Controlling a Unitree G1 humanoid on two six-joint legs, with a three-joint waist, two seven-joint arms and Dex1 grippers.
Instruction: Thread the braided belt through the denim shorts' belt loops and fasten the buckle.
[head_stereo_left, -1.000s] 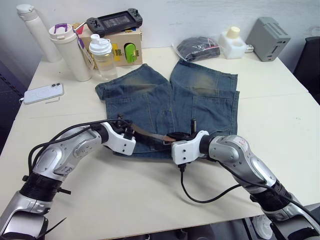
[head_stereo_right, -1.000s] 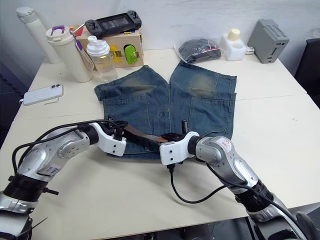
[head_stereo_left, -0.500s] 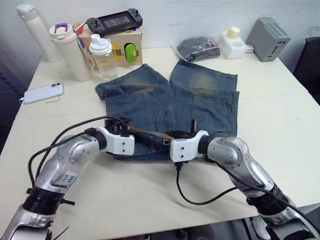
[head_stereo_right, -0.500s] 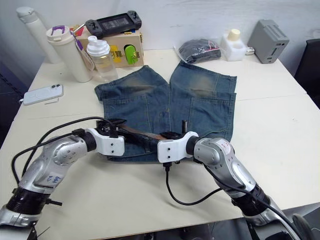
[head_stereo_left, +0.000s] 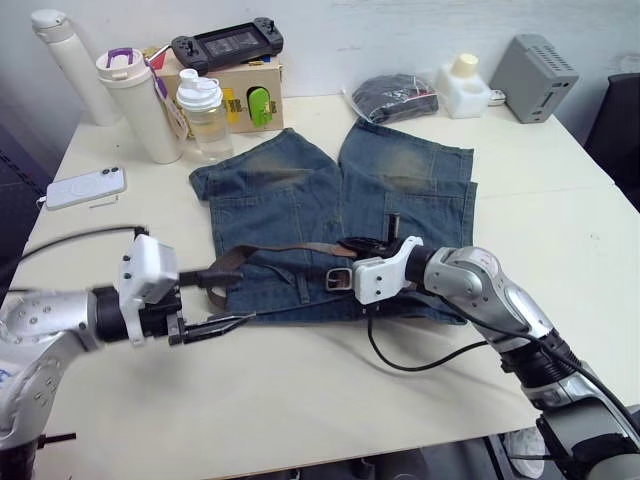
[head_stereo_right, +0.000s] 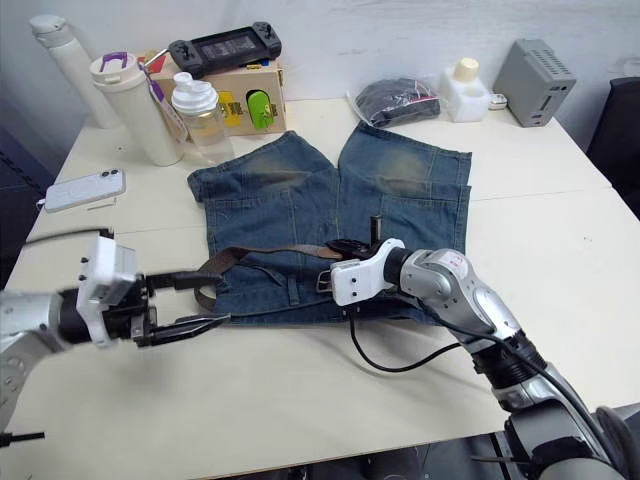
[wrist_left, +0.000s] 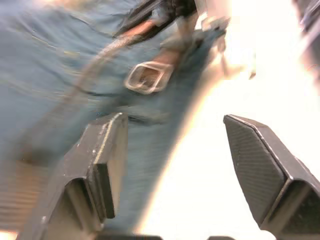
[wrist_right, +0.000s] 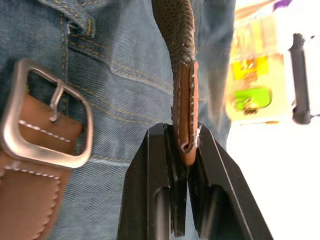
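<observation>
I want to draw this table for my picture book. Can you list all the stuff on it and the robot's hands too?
Faded blue denim shorts: one, table middle.
Dark brown braided belt: one, across the waistband.
Silver rectangular metal buckle: one, beside the right gripper.
White phone: one, left.
White lidded tumblers: two, back left.
Clear shaker bottle: one, back left.
Cardboard box: one, black game console on top.
Dark bagged cloth bundle: one, back.
White jug: one, back right.
Grey box: one, back right.
Left gripper: black jaws open.
Right gripper: jaws shut on the belt's tan tip.
</observation>
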